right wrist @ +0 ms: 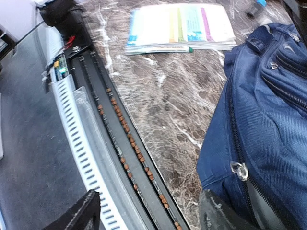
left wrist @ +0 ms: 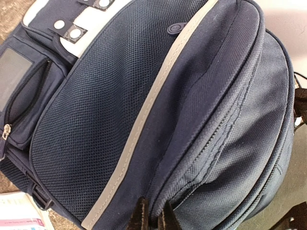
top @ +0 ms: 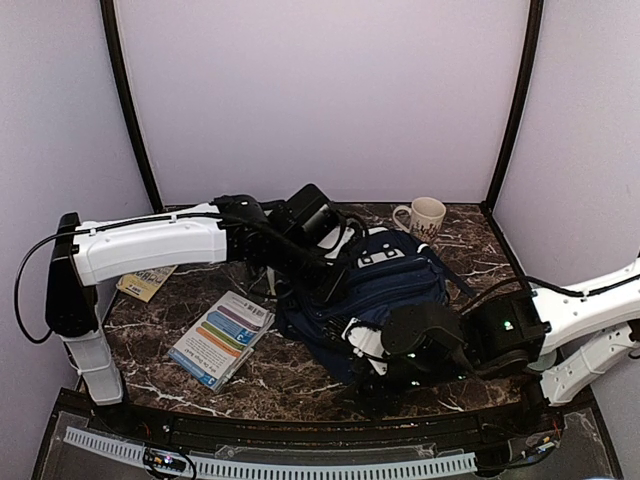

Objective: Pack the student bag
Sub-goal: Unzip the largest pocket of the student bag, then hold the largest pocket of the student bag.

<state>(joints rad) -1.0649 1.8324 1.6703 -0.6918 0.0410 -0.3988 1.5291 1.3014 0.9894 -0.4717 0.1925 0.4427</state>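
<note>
The student bag point(top: 385, 285), a navy backpack with a pale diagonal stripe, lies in the middle of the marble table. My left gripper point(left wrist: 154, 218) is shut on a fold of the student bag's point(left wrist: 158, 105) fabric beside a zipper flap; from above, the left gripper point(top: 333, 283) sits on the bag's left side. My right gripper point(right wrist: 148, 215) stands wide open at the bag's near corner with nothing between its fingers. Its right finger point(right wrist: 220, 213) is against the student bag point(right wrist: 268, 105), just below a clear zipper pull point(right wrist: 239, 170). From above, the right gripper point(top: 368, 348) is low at the bag's front.
A colourful booklet point(top: 222, 338) lies left of the bag, also seen as the booklet point(right wrist: 180, 26) from the right wrist. A yellowish card point(top: 148, 283) sits under the left arm. A white mug point(top: 425, 215) stands at the back right. The table's front rail point(right wrist: 120, 143) runs under the right gripper.
</note>
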